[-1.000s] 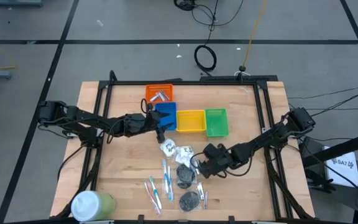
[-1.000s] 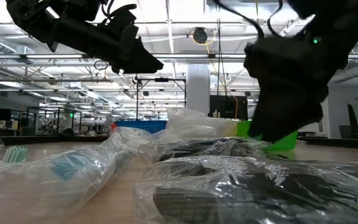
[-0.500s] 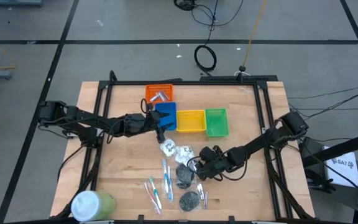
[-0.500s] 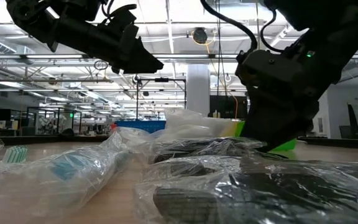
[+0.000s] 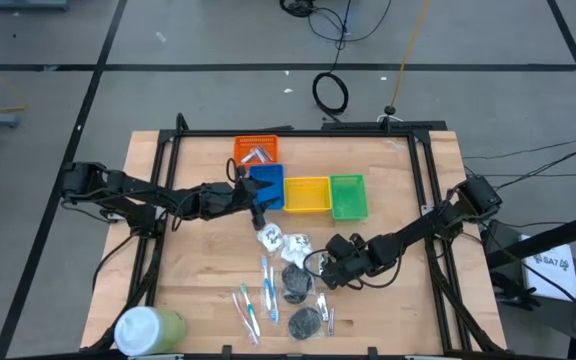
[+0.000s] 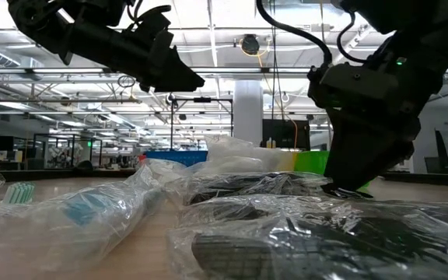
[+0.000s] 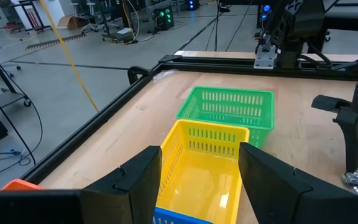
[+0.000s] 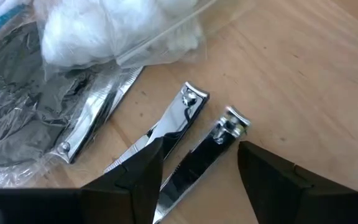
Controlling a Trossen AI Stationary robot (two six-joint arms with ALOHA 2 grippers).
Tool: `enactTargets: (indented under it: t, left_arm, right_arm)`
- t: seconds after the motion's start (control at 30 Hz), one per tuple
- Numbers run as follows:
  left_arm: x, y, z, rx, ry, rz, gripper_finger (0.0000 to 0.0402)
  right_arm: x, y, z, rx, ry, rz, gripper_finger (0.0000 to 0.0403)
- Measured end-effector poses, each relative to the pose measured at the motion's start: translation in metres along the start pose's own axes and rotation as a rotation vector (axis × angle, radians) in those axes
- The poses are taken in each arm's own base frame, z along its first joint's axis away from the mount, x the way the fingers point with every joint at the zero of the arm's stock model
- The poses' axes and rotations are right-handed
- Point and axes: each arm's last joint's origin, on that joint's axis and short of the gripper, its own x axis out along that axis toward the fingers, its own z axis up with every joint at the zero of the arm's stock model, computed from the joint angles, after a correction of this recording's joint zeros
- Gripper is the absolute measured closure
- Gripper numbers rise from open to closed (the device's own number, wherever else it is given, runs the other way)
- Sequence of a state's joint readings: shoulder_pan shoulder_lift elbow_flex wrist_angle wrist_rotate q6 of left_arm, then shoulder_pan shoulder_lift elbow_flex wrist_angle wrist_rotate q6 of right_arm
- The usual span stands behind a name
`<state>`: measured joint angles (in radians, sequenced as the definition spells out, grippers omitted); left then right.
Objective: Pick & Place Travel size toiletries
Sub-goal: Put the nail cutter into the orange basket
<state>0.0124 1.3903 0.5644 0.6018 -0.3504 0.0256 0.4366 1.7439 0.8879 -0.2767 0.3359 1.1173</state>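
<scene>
Silvery nail clippers (image 8: 179, 134), two lying side by side on the wooden desk (image 5: 408, 300), sit directly before the right claw (image 8: 197, 168), whose two dark fingers (image 8: 263, 171) stand spread apart, released, on either side of them without touching. At about ten o'clock from the clippers in the high view lies a white wrinkly packet (image 8: 114, 28) and at about eight o'clock a dark grey disc in clear wrap (image 8: 23, 112), a third clipper tucked against its edge. In the high view the right claw (image 5: 334, 268) is low near the desk's centre, just at three o'clock of the toiletry pile; wrapped toothbrushes (image 5: 256, 300) lie at about seven o'clock from the pile. The left claw (image 5: 259, 205), fingers parted and empty, hovers by the blue tray (image 5: 268, 186), facing the yellow tray (image 7: 197, 174) and green tray (image 7: 229, 109). An orange tray (image 5: 256, 151) holds more silvery pieces.
</scene>
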Motion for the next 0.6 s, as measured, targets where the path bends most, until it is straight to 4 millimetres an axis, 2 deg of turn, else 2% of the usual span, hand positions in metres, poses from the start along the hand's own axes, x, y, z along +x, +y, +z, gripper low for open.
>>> enactTargets:
  t: [0.2, 0.43, 0.6]
  left_arm:
    - [0.0, 0.0, 0.0, -0.002, 0.0, 0.0, 0.019]
    - [0.0, 0.0, 0.0, -0.003, 0.0, 0.0, 0.019]
    - [0.0, 0.0, 0.0, -0.004, 0.001, 0.0, 0.019]
  right_arm:
    - [0.0, 0.0, 0.001, 0.001, -0.001, -0.001, 0.0207]
    - [-0.015, -0.003, 0.005, -0.005, 0.004, 0.019, 0.0207]
    - [-0.017, -0.006, 0.005, -0.004, 0.007, -0.002, 0.0207]
